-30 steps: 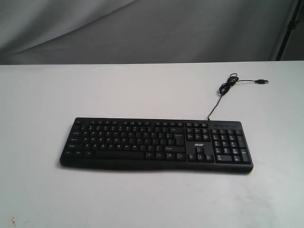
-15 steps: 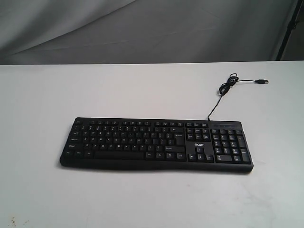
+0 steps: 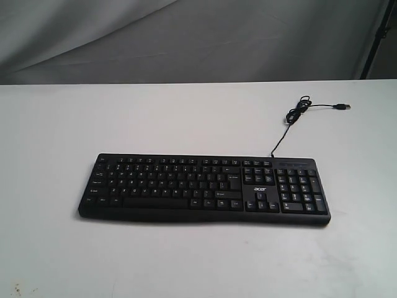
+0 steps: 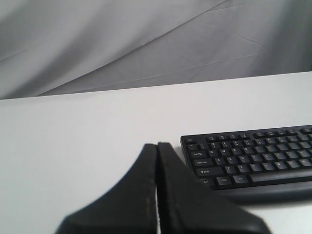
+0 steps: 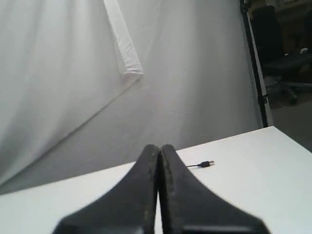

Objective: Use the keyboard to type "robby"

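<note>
On the white table (image 3: pixel 186 112), the keyboard (image 3: pixel 205 186) lies flat near the middle, which I judge puts its keys within reach of either arm. Its long axis runs side to side across the exterior view, with the space-bar row toward the near edge and the number pad at the right end. My left gripper (image 4: pixel 157 147) and right gripper (image 5: pixel 159 147) each have both fingers pressed together with nothing held, giving, I judge, one narrow tip for single-key presses; neither touches the keyboard, whose cable (image 3: pixel 289 118) leaves the rear edge and ends in a loose plug (image 3: pixel 342 107).
</note>
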Action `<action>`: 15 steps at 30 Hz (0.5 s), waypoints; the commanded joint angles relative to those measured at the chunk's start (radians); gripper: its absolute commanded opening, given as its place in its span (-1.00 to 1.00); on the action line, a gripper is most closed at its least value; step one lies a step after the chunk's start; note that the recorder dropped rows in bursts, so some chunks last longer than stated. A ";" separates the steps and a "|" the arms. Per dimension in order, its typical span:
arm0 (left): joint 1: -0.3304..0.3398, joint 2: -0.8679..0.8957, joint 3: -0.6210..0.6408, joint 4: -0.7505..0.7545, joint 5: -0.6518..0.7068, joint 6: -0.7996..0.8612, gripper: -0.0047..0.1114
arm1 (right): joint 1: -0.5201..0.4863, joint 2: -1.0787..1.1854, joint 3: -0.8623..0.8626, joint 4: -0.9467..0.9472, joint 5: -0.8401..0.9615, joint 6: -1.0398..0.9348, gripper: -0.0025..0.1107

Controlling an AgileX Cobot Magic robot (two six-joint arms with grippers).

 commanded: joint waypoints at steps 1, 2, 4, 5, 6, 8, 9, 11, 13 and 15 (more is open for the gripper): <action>-0.006 -0.003 0.004 0.005 -0.005 -0.003 -0.92 | 0.004 -0.002 0.006 -0.124 0.052 0.006 -0.96; -0.006 -0.003 0.004 0.005 -0.005 -0.003 -0.92 | 0.004 -0.002 0.006 -0.124 0.070 0.006 -0.96; -0.006 -0.003 0.004 0.005 -0.005 -0.003 -0.92 | 0.004 -0.002 0.006 -0.124 0.112 0.006 -0.96; -0.006 -0.003 0.004 0.005 -0.005 -0.003 -0.92 | 0.004 -0.002 0.006 -0.126 0.135 0.004 -0.96; -0.006 -0.003 0.004 0.005 -0.005 -0.003 -0.92 | 0.006 -0.002 0.006 -0.141 0.156 -0.008 -0.96; -0.006 -0.003 0.004 0.005 -0.005 -0.003 -0.92 | 0.010 -0.002 0.006 -0.152 0.190 -0.038 -0.96; -0.006 -0.003 0.004 0.005 -0.005 -0.003 -0.92 | 0.014 -0.002 0.006 -0.152 0.199 -0.061 -0.96; -0.006 -0.003 0.004 0.005 -0.005 -0.003 -0.92 | 0.021 -0.002 0.006 -0.152 0.214 -0.084 -0.96; -0.006 -0.003 0.004 0.005 -0.005 -0.003 -0.92 | 0.023 -0.002 0.006 -0.152 0.220 -0.084 -0.96; -0.006 -0.003 0.004 0.005 -0.005 -0.003 -0.92 | 0.030 -0.002 0.006 -0.152 0.225 -0.084 -0.96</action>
